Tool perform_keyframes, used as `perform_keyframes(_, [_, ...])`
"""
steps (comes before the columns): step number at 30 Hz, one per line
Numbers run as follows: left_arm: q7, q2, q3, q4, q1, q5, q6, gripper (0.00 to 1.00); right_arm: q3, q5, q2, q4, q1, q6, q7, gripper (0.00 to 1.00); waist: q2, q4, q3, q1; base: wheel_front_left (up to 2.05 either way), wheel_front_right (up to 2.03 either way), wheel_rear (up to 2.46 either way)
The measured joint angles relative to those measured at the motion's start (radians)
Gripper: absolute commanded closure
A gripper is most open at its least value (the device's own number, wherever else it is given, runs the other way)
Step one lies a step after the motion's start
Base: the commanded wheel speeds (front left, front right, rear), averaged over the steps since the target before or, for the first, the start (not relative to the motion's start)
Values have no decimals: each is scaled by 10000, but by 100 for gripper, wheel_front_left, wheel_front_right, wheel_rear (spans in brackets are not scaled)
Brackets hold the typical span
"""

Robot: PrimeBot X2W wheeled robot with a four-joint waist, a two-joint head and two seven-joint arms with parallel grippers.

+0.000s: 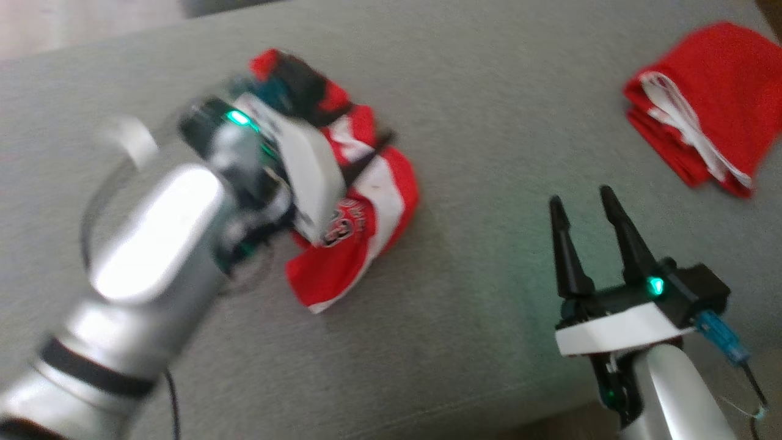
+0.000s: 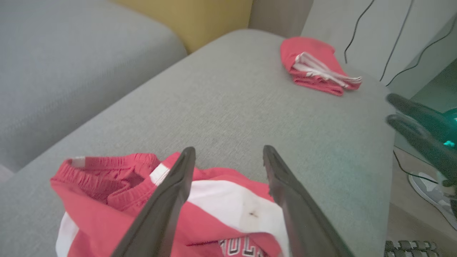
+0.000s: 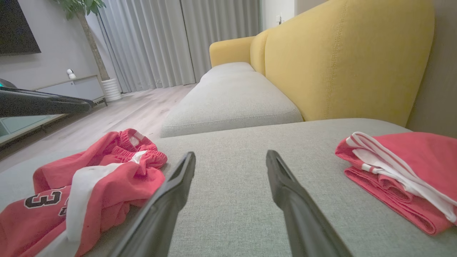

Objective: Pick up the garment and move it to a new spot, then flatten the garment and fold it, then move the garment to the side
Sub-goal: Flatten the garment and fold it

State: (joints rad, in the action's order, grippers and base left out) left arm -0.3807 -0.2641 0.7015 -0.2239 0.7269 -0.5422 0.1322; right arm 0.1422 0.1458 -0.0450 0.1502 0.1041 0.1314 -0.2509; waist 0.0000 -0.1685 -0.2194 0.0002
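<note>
Lying crumpled on the grey sofa cushion (image 1: 489, 122), the red-and-white garment (image 1: 366, 244) sits left of centre in the head view. The left hand (image 2: 228, 151) hangs directly over it, its forearm reaching in from the lower left, its fingers spread wide and gripping nothing. The right hand (image 1: 580, 197) hovers above bare cushion well to the right, fingers parted and empty, pointing away from the robot. A folded red cloth (image 1: 721, 91) lies near the cushion's far right corner.

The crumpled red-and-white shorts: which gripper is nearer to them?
Left. The left gripper is directly over the crumpled shorts, jaws open; the right gripper stands apart to their right, over grey cushion.
</note>
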Motion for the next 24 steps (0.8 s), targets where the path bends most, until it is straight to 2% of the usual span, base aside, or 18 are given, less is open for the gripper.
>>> perform_keyframes(1, [-865, -474, 249, -336, 719, -1051, -12, 0, 224, 249, -4, -2, 214, 0, 0, 0, 0, -384, -198, 0, 0, 0, 0])
perform_keyframes(4, [-1536, -1342, 1103, -782, 1838, -1308, -12, 0, 535, 669, -2, 0, 440, 0, 0, 0, 0, -963, -481, 1, 0, 0, 0])
perform_keyframes(6, [-1703, -1693, 1670, -1085, 2464, -1329, -12, 0, 654, 897, -8, 2, 500, 0, 0, 0, 0, -1327, -653, 0, 0, 0, 0])
perform_keyframes(11, [-1824, -2146, 3127, -1837, 3456, -1452, -2, 0, 932, 1229, -8, 15, 493, 0, 0, 0, 0, -2070, -1069, -1, 0, 0, 0])
perform_keyframes(16, [-1793, -2700, 4182, -2652, 4275, -1455, -2, 0, 1122, 1476, -4, 6, 492, 0, 0, 0, 0, -2537, -1484, 0, 0, 0, 0])
perform_keyframes(24, [-2086, -3235, 5256, -3216, 4536, -2441, -2, 0, 1154, 1478, -4, 65, 463, 0, 0, 0, 0, -2635, -1568, -2, 0, 0, 0])
